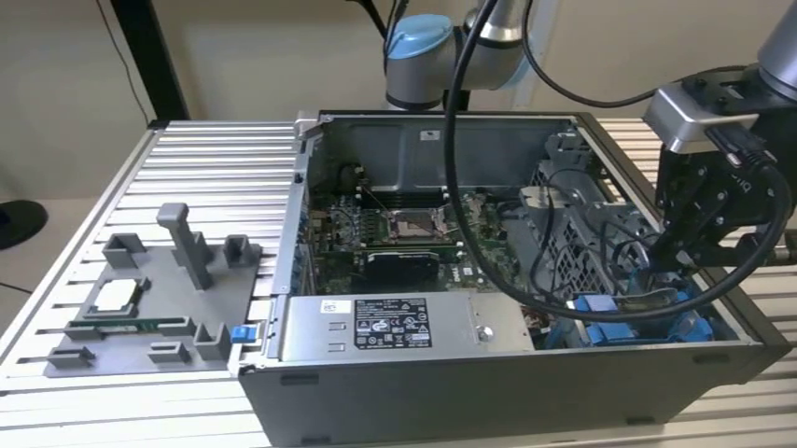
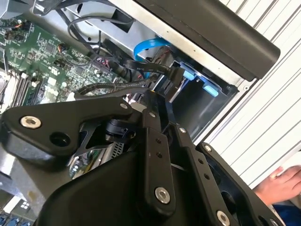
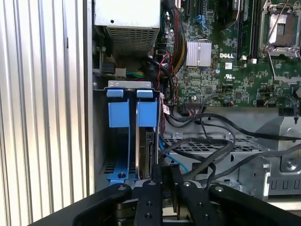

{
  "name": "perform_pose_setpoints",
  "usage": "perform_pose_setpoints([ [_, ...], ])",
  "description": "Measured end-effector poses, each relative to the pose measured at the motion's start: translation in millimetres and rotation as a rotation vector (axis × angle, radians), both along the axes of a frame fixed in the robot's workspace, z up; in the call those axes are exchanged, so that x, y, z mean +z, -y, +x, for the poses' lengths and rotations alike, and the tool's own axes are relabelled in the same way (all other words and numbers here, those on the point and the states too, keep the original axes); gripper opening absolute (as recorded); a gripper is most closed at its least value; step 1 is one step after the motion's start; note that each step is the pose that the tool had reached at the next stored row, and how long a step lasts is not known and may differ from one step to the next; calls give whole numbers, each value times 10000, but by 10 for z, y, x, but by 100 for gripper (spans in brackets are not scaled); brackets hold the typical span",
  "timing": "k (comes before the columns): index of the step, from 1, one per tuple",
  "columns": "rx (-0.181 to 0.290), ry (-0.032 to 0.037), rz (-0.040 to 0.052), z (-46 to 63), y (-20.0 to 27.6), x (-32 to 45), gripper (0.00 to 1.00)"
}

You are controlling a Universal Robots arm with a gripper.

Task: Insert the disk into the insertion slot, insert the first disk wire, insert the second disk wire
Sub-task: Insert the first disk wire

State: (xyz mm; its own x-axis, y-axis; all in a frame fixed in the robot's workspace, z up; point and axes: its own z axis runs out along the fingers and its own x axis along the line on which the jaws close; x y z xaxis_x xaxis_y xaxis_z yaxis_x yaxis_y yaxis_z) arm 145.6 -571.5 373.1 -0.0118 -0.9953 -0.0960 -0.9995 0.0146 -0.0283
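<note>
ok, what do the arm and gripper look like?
The arm has silver-grey tubes and light-blue joint caps, with a thick black cable hanging from it. The wrist block is grey metal. The gripper is matte black, built of angular link bars with silver screw heads.

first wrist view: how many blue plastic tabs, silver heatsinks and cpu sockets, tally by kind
blue plastic tabs: 2
silver heatsink: 1
cpu socket: 1
total: 4
</note>
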Motion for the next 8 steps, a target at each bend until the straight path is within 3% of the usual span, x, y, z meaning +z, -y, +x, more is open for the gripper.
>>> perform_pose_setpoints([
  [2,0,-266,0,12,2,-4,0],
  [3,0,-338,1,23,3,-12,0],
  [5,0,-387,3,48,9,-35,0],
  [8,0,-403,32,79,32,-76,0],
])
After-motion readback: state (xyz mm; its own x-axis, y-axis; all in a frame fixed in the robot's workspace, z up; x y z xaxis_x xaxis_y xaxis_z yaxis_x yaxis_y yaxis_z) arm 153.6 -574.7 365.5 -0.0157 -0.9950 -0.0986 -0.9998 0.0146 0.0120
